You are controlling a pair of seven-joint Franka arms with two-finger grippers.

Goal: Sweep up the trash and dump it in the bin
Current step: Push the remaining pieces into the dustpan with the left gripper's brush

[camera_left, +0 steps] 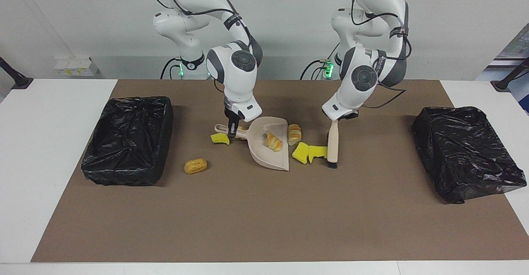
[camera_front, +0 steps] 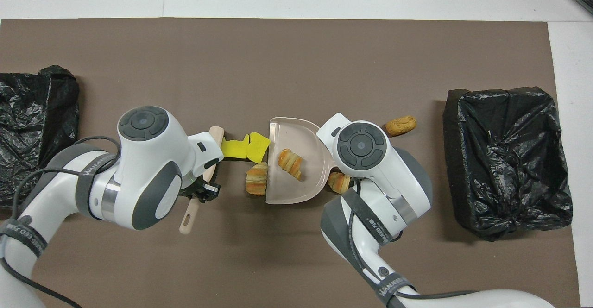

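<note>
The bench (camera_left: 264,225) carries 2 black-lined bins, one bin (camera_left: 128,140) at the right arm's end, well apart from the right hand, the other bin (camera_left: 465,153) at the left arm's end, well apart from the left hand. Between them lies the beige dustpan (camera_left: 270,159); the right hand (camera_left: 232,131) pinches its handle and holds its open mouth toward the left hand. The left hand (camera_left: 335,120) is clamped on the brush (camera_left: 332,144), whose bristles rest on the bench just beside 2 yellow sponge wedges (camera_left: 308,151) at the pan's mouth.

Of the remaining trash, 1 croissant bit (camera_left: 272,142) lies in the pan, another bit (camera_left: 294,134) just outside its rim, a third wedge (camera_left: 220,139) beside the right hand, and a bread roll (camera_left: 195,166) well clear of both hands.

To finish this stroke well, I would keep the bristles flat on the bench, push straight into the mouth, and press the pan's lip down so the wedges ride in, not under.
</note>
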